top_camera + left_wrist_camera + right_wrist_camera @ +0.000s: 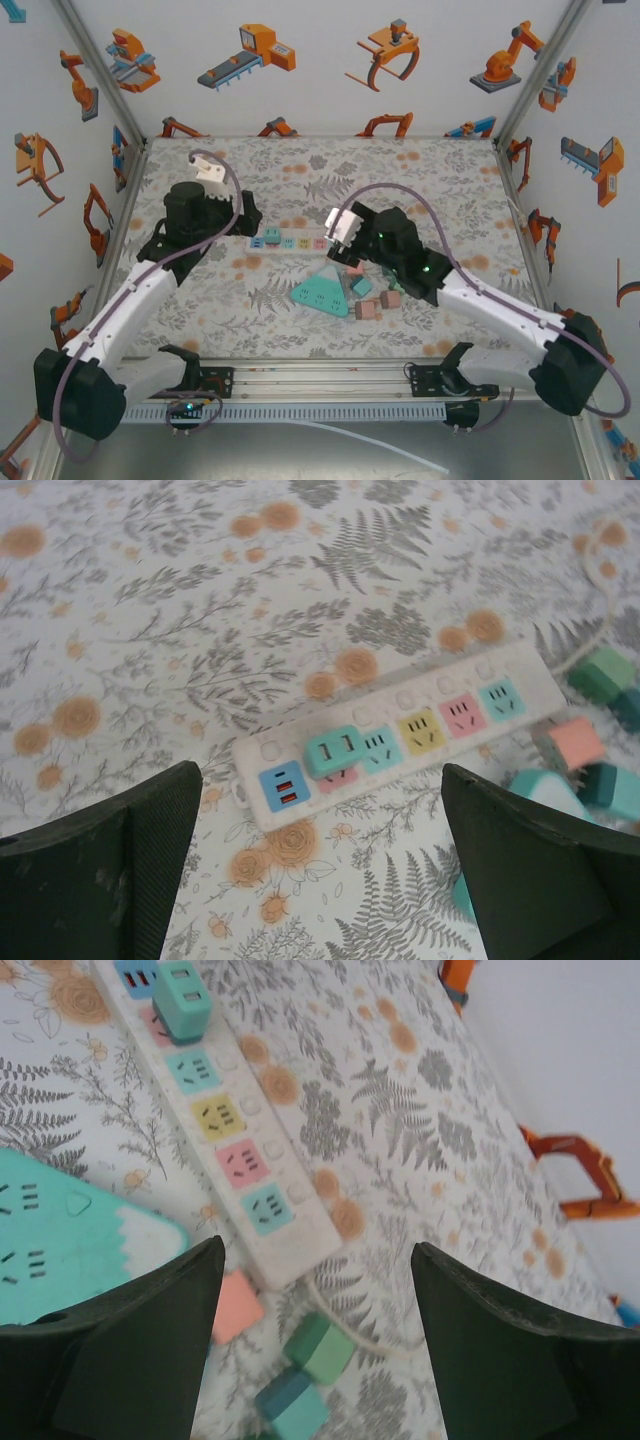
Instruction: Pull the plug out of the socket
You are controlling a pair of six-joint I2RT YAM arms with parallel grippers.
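Progress on the pull looks to be nil: the teal plug [333,750] sits seated in the white power strip [445,685], second position from the blue USB end, with four coloured sockets beyond it bare. The strip lies flat on the flowered bench [150,630], roughly midway between the two arms in the overhead view.

The left pincer [318,780] is released, its dark fingers [130,870] spread wide with nothing between them, hovering off the blue USB end of the strip with the plug roughly centred in the gap. The right pincer [318,1250] is likewise released and grasping nothing; it hangs over the cord end of the strip, well apart from the plug, which sits far up in its own camera's frame. So the whole job is left, by my reading: close on the plug, steady the strip, and draw it out.

Several loose plugs [575,742] lie just beside the strip's cord end, near a triangular teal strip [60,1240]; none of them is seated in anything.

As for what is hard to read: the plug's prongs are hidden, so how deeply it is seated cannot be judged. The socket under it appears pink, though just a sliver shows. From overhead the right arm covers part of the strip, but the plug can be picked out there.
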